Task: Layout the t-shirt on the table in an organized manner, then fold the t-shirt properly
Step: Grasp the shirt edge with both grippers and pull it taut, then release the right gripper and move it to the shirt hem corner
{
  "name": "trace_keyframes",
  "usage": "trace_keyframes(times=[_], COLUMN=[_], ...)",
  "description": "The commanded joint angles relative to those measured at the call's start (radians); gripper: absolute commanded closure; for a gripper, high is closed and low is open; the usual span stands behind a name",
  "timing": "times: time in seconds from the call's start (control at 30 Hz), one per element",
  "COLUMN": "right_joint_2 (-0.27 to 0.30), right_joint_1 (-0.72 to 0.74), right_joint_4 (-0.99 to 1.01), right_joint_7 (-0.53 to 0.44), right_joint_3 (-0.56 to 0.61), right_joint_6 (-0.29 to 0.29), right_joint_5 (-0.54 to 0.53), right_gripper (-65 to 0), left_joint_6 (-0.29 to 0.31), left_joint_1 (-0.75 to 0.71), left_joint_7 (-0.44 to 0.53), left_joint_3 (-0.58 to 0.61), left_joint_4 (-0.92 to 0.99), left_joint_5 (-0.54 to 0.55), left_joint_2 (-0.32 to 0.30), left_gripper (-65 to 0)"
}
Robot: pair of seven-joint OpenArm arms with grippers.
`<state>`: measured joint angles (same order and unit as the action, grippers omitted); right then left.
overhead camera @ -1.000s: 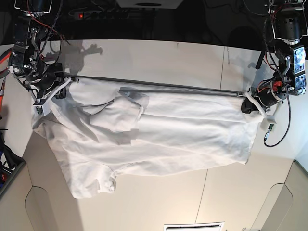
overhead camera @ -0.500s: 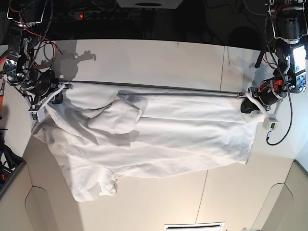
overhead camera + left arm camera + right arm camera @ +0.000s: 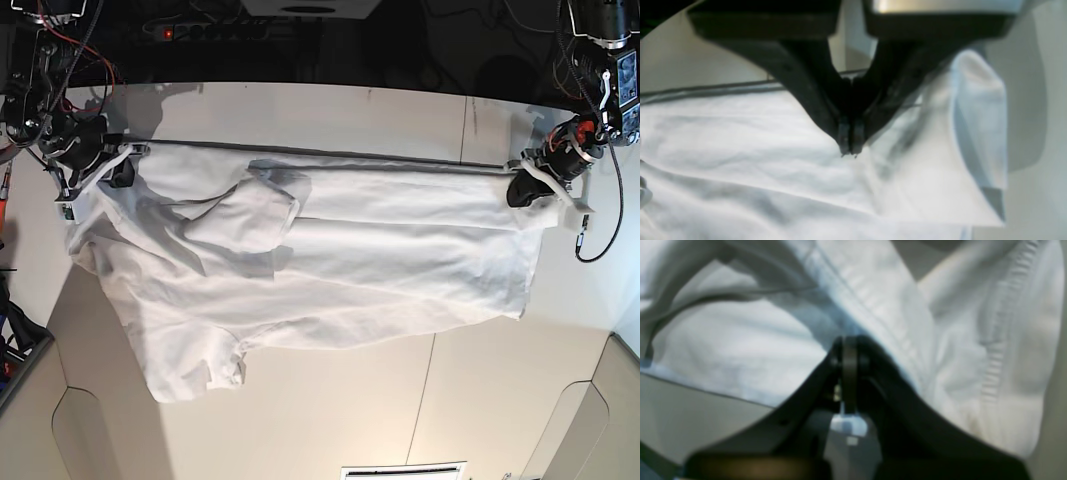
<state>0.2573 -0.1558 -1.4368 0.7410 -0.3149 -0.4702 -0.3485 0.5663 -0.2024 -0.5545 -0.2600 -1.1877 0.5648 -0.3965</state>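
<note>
table (image 3: pixel 330 110) | t-shirt (image 3: pixel 330 270) spread (wrinkled) | left hand (image 3: pixel 522 190), right hand (image 3: pixel 118 172) pinch edge

The white t-shirt (image 3: pixel 330 270) lies spread wide across my matte white bench (image 3: pixel 330 420), wrinkled, its upper edge drawn into a straight taut line running along the thin dark seam. One sleeve sits folded over onto the body left of centre in the base view; another sleeve points toward the near edge at lower left
</note>
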Motion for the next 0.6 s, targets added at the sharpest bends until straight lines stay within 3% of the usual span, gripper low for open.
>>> trace_keyframes(times=[0.0,0.23,0.57], right_joint_2=[0.011,0.011,0.011], right_joint_1=[-0.02,-0.122,-0.13], right_joint_4=[-0.033,-0.188,-0.204], right_joint_7=[0.03,0.049,0.059], right_joint_3=[-0.004,-0.004,-0.004], right_joint_6=[-0.002,0.0,-0.001], right_joint_5=[0.008,0.007,-0.032], right_gripper=[0.0,0.0,0.0], left_joint_6=[-0.053,-0.046,-0.046], left_joint_1=[-0.051,-0.143,-0.213], left_joint_7=[-0.168,-0.167,-0.146], left_joint_3=[0.009,-0.066,-0.159], left_joint_4=[0.021,-0.079,-0.158], left_joint_5=[-0.134,-0.105,-0.055], left_joint_2=[-0.003,0.003,0.003], left_gripper=[0.0,0.0,0.0])
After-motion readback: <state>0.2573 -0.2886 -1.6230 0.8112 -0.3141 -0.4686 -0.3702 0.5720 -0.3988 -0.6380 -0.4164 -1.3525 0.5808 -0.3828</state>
